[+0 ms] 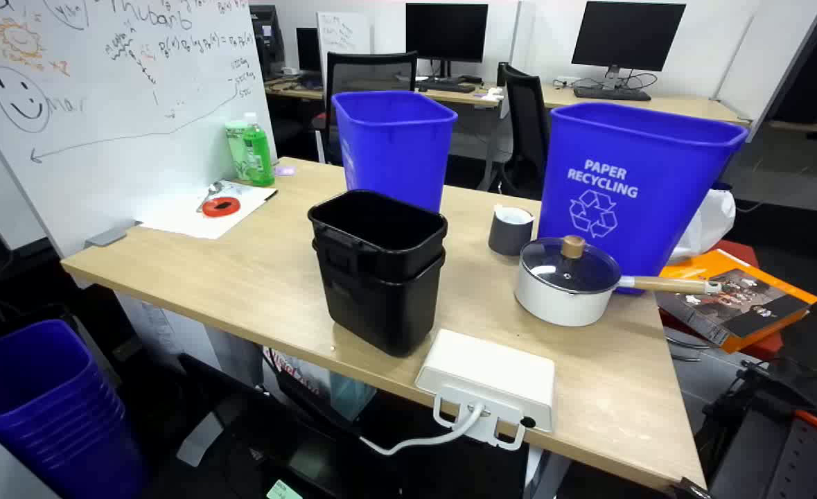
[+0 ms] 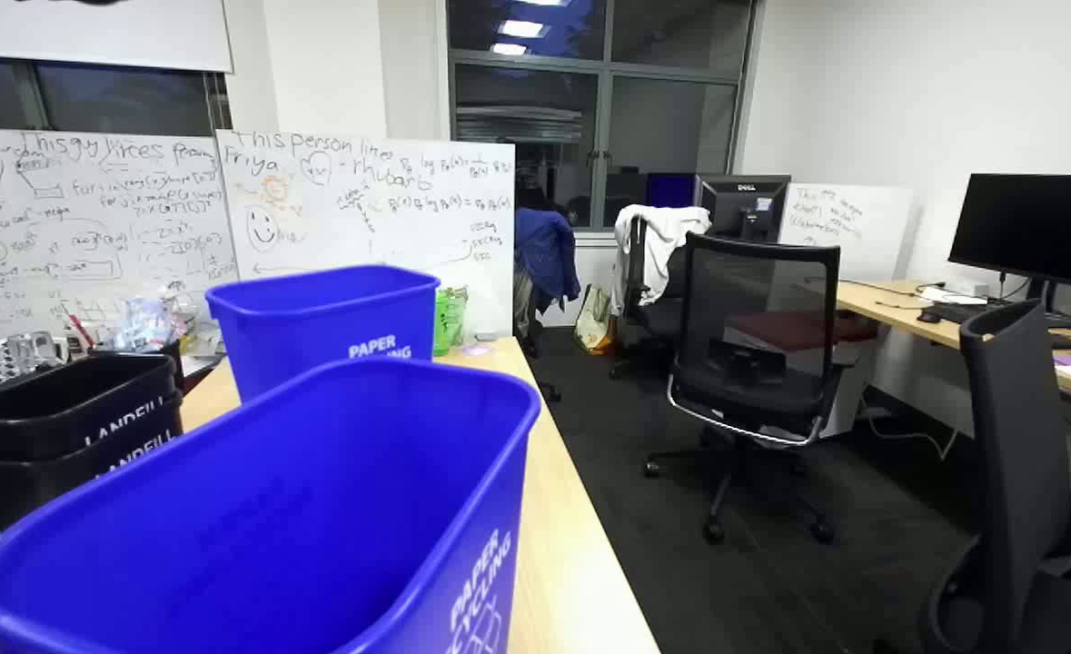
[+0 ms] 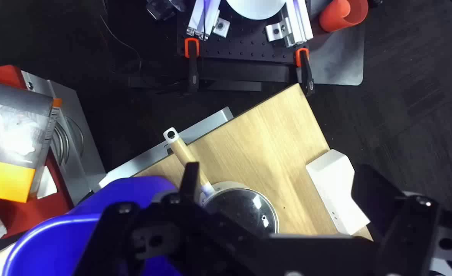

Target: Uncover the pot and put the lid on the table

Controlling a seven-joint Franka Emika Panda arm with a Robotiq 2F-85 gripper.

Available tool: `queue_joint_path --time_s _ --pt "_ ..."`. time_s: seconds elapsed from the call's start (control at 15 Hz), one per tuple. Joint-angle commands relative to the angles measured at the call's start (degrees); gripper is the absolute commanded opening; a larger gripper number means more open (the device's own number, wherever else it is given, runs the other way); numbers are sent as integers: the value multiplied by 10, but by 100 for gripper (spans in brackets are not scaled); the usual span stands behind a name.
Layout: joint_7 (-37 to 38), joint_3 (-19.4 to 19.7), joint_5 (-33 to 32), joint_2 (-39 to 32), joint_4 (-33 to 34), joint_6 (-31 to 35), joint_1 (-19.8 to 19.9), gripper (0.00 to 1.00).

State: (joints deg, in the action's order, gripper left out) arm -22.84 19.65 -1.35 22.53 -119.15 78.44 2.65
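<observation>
The pot (image 1: 560,306) is white and squat with a wooden handle, standing on the light-wood table (image 1: 242,263). The lid (image 1: 547,267) is dark see-through glass with a wooden knob (image 1: 573,246), and sits on the pot. In the wrist view, the pot (image 3: 226,186) and lid (image 3: 245,205) are partly hidden by my gripper, and the knob is hidden. My gripper (image 3: 281,180) is open, its fingers wide apart with nothing between them, above the table (image 3: 256,142). The gripper is only just in frame at the top-right corner of one exterior view, and out of the other. In an exterior view the table (image 2: 571,563) shows, but the pot and lid do not.
A blue bin (image 1: 630,187) stands right behind the pot, with a grey cup (image 1: 511,235) beside it. Stacked black bins (image 1: 380,277), another blue bin (image 1: 398,152) and a white box (image 1: 488,371) stand on the table. An orange box (image 1: 741,298) lies beyond the table edge.
</observation>
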Motion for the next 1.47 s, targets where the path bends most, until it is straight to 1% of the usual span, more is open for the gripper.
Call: queue_joint_path --time_s 0.0,0.07,0.2,0.33,0.53,0.73,0.93,1.07,1.13,1.27,1.4 --pt "-6 -15 5 -3 2 -1 19 100" --pt "-6 -15 5 -3 2 -1 19 100" --pt "-41 -20 -8 -7 -2 -12 8 100" --pt "-68 -33 -7 0 -22 9 -2 100" --pt "-118 -60 -18 17 -71 79 -21 100" --pt "-167 -80 -6 27 -132 156 -42 100" --pt "-219 -96 21 40 -195 222 -67 100" --pt "-261 -98 38 46 -223 261 -80 100" --pt "-219 -109 28 23 -196 224 -70 100" --pt "-241 -109 30 32 -212 245 -74 100" --pt "-247 -107 31 39 -213 247 -74 100"
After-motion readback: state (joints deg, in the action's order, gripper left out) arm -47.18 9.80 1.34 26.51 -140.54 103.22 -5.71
